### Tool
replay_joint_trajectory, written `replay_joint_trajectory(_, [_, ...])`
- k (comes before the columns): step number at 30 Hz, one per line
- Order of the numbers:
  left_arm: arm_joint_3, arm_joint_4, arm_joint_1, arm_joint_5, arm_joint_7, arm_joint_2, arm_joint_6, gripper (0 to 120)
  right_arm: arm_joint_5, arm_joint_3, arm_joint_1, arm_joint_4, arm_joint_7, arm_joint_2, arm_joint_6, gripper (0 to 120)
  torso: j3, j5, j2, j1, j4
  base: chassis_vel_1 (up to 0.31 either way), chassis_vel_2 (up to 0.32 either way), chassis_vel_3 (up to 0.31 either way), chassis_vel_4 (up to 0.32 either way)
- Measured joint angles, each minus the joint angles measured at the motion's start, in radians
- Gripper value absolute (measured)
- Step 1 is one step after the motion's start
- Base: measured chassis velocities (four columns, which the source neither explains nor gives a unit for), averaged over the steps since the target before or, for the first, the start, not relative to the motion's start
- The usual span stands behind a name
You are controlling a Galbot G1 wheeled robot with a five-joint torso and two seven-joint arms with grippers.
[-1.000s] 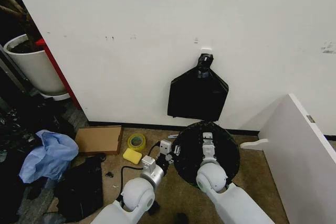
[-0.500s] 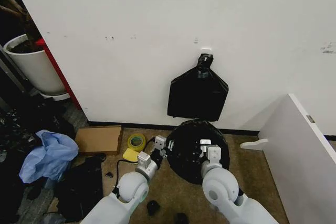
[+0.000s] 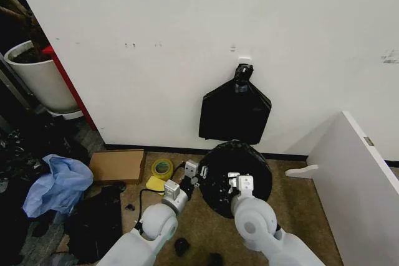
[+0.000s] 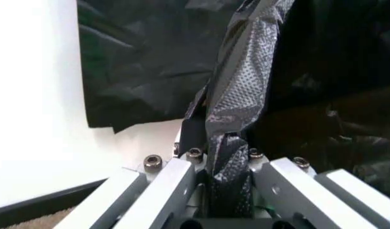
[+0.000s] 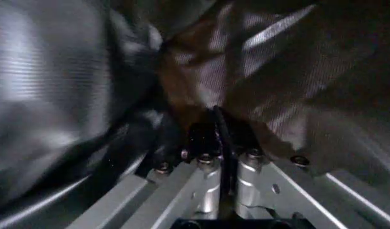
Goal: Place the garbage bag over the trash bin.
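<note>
While garbage bag (image 3: 235, 169) drapes over trash bin on floor by wall, left gripper (image 3: 194, 175) jaws pinch its edge, right gripper (image 3: 237, 182) jaws pinch fold; thin film may tear if pulled apart.

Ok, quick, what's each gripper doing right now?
Left gripper: jaws shut on a fold of the garbage bag.
Right gripper: jaws shut on the garbage bag, over its middle.
</note>
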Motion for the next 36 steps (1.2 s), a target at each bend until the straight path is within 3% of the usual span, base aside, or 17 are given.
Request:
replay_joint_trajectory(5, [0.001, -0.024, 0.008, 0.002, 0.006, 0.006, 0.0, 0, -0.143, 0.01, 0.016, -0.092, -0.047, -0.004, 0.0, 0, 0.0, 0.0001, 0.0, 0.0, -0.0001, 0.0, 0.0, 0.0, 0.0])
replay_joint_trajectory(14, [0.001, -0.042, 0.023, 0.002, 0.014, 0.013, 0.0, 0, -0.251, 0.047, 0.016, -0.149, -0.081, -0.017, 0.028, 0, 0.0, 0.0001, 0.0, 0.0, -0.0001, 0.0, 0.0, 0.0, 0.0])
replay_joint_trajectory(25, [0.008, -0.044, 0.026, 0.002, 0.014, 0.013, 0.0, 0, -0.225, 0.0, -0.013, -0.045, -0.099, -0.002, 0.052, 0, 0.0, -0.0001, 0.0, 0.0, -0.0001, 0.0, 0.0, 0.0, 0.0])
replay_joint_trajectory(36, [-0.002, -0.095, 0.052, 0.001, 0.031, 0.029, 0.001, 0, -0.29, 0.001, 0.041, -0.218, -0.084, 0.026, 0.018, 0, 0.0, 0.0, 0.0, 0.0, 0.0, 0.0, 0.0, 0.0, 0.0])
